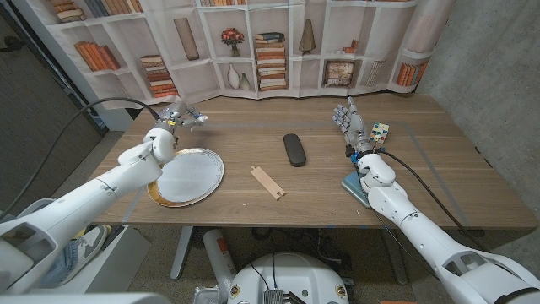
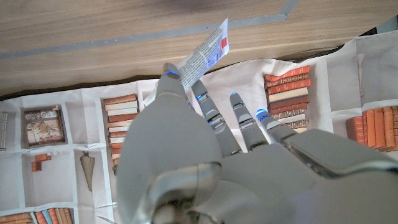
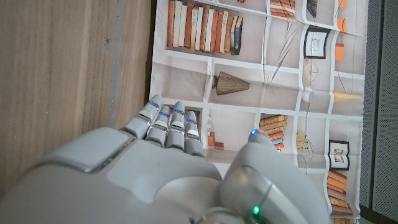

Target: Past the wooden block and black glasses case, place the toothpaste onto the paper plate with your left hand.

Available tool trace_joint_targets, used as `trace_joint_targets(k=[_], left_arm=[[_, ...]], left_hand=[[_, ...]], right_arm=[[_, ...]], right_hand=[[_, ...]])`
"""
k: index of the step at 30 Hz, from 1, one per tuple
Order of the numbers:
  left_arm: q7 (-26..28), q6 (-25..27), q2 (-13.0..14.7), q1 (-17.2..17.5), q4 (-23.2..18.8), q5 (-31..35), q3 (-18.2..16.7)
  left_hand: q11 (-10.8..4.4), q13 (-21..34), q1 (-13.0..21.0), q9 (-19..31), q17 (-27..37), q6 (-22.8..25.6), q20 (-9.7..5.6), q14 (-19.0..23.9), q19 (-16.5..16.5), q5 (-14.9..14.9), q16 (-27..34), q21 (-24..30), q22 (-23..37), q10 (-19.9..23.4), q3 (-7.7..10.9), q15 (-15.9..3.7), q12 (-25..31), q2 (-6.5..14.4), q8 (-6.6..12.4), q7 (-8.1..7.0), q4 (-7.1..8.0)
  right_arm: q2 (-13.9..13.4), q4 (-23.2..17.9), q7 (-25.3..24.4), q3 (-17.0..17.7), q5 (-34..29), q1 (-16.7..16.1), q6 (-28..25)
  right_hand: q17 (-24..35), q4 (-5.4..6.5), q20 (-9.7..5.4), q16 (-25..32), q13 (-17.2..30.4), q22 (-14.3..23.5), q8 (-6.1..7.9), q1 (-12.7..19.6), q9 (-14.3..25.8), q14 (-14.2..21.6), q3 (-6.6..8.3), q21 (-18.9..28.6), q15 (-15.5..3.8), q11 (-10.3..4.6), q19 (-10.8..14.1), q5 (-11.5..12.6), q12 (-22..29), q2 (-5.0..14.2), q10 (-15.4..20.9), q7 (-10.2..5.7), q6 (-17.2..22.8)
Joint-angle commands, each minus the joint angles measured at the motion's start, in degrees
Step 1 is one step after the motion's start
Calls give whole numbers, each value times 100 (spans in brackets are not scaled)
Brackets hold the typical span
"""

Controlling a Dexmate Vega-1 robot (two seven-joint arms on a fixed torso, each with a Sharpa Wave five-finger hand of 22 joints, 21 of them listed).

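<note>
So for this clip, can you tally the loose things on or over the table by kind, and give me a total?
Paper plate: 1
Wooden block: 1
Black glasses case: 1
Toothpaste, held in the left hand: 1
Colourful cube right of the right hand: 1
Teal flat item under the right forearm: 1
Total: 6

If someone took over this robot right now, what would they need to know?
Left hand holds the toothpaste above the table, just behind the paper plate.
Right hand is open, holding nothing, at the table's right side.
Wooden block and glasses case lie mid-table, right of the plate.
Done: toothpaste is picked up and past both.
Left: lower it onto the plate and let go.
</note>
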Motion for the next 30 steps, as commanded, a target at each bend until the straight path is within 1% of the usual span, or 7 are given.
trace_joint_targets(k=[1, 3, 6, 9, 20, 25, 30], left_arm=[[179, -570, 227, 625, -329, -836, -704], [223, -616, 255, 712, -395, -910, -783], [177, -931, 274, 897, -422, -1300, -1037], [183, -1118, 301, 1031, -468, -1502, -1188], [332, -1154, 492, 1446, -822, -1623, -1452], [473, -1056, 592, 1671, -1067, -1531, -1543], [461, -999, 704, 1836, -1240, -1516, -1641]], left_hand=[[16, 22, 18, 19, 19, 66, -17, 25, 66, -5, -4, 18, 9, 37, -31, -827, -21, 42, -18, -16, -7], [16, 22, 21, 20, 19, 72, -18, 31, 66, -8, -2, 17, 10, 42, -34, -827, -22, 45, -18, -17, -6], [16, 23, 24, 20, 20, 84, -24, 43, 70, -13, 1, 17, 10, 50, -38, -826, -22, 52, -18, -17, -2], [16, 23, 27, 20, 20, 91, -15, 45, 71, -17, 1, 17, 10, 55, -41, -826, -22, 54, -18, -17, -1], [16, 25, 41, 23, 21, 136, -13, 79, 69, -32, 9, 14, 10, 81, -47, -823, -20, 75, -10, -17, 5], [16, 25, 45, 21, 21, 132, -6, 72, 58, -43, 2, 9, 11, 85, -58, -823, -24, 71, -19, -17, 7], [17, 25, 42, 17, 22, 106, 10, 56, 45, -54, -6, 4, 11, 75, -72, -821, -32, 64, -39, -17, 11]], right_arm=[[-12, -59, -53, -31, -55, -13, -24], [-32, -84, -35, -27, -45, -17, -39], [-51, -116, -42, -23, -52, -25, -44], [-73, -150, -49, -23, -57, -38, -64], [-89, -169, -22, -22, -28, -67, -87], [-117, -211, -27, -20, -36, -83, -99], [-131, -224, -22, -24, -41, -72, -118]], right_hand=[[29, 1, 23, 6, 22, 31, -18, 29, 21, 62, 0, -12, -12, 11, 39, -9, -15, 50, 22, -1, 20], [29, 1, 20, 9, 22, 31, -19, 28, 21, 70, -1, -14, -14, 18, 39, -9, -13, 50, 27, -2, 17], [30, 0, 17, 9, 22, 31, -18, 27, 21, 71, -2, -18, -15, 14, 36, -9, -14, 51, 25, -3, 19], [30, 0, 18, 9, 22, 32, -17, 26, 21, 72, -4, -22, -16, 9, 33, -9, -13, 52, 30, -2, 22], [31, -2, 14, 8, 22, 32, -18, 22, 21, 76, -10, -35, -20, 15, 39, -10, -16, 55, 27, 0, 20], [31, -3, 15, 7, 22, 32, -19, 21, 21, 76, -12, -40, -25, 9, 41, -10, -19, 56, 20, 2, 17], [31, -4, 19, 9, 22, 32, -18, 19, 21, 83, -15, -46, -24, 4, 42, -11, -18, 57, 26, 0, 20]])
